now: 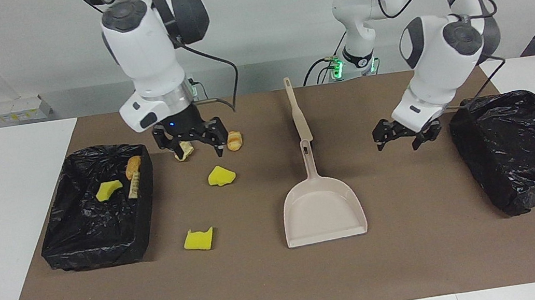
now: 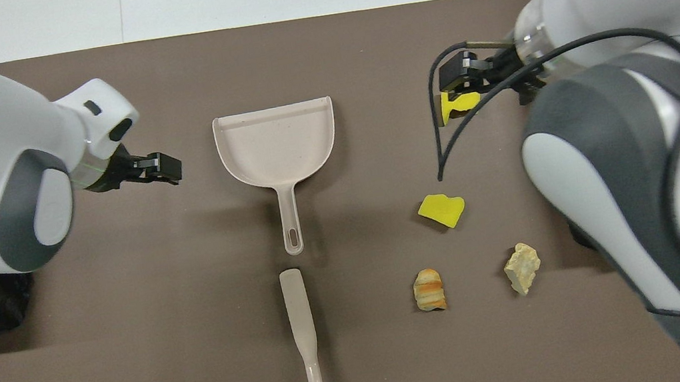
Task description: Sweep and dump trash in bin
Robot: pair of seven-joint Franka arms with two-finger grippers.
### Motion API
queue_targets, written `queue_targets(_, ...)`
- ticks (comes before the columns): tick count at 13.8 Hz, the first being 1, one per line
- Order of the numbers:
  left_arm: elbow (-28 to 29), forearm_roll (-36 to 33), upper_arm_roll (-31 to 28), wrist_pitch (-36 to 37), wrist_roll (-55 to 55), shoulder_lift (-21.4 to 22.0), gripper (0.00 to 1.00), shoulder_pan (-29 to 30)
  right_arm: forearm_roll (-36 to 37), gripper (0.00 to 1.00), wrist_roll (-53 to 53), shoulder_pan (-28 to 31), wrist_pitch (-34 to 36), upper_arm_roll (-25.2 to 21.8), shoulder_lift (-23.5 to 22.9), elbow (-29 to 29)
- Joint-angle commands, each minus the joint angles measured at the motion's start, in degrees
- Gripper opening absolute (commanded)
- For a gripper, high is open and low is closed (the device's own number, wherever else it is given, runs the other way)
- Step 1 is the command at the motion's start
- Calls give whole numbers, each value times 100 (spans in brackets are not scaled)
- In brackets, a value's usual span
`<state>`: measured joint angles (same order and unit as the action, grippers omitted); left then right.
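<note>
Resting flat mid-table, the dustpan (image 1: 323, 210) lies free, its handle end just beside the brush (image 1: 298, 111). The right gripper (image 1: 191, 138) hangs over loose trash (image 1: 221, 176) by the bin (image 1: 96, 208), jaws apart and empty; the left gripper (image 1: 405, 134), jaws apart too, hovers near the dustpan, probably to take a tool.

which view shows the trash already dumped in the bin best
The facing view. It looks straight into the bin at the right arm's end, where a yellow sponge piece and two bread-like chunks lie on the black liner. In the overhead view the right arm covers that bin almost entirely, hiding its contents.
</note>
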<state>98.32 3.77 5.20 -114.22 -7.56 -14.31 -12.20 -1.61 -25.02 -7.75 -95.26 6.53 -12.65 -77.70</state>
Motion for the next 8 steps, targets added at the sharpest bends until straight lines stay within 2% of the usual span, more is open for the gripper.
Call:
queue_targets(1,434,45,-98,-609,-587,77,100,-510,28,100,522,378,480,24,595,-316)
queue_targets(4,478,45,-98,-1067,-1614,16,100,-1072,319,100,901,668,868,32,912,-368)
queue_targets(6,653,11,-116,-1207,-1775,-133,100,-1573,319,100,1025,740,974,33,1201,-613)
queue_targets(8,767,-16,-116,-1270,-1915,-160,100,-1679,319,100,1069,792,939,32,1300,-790)
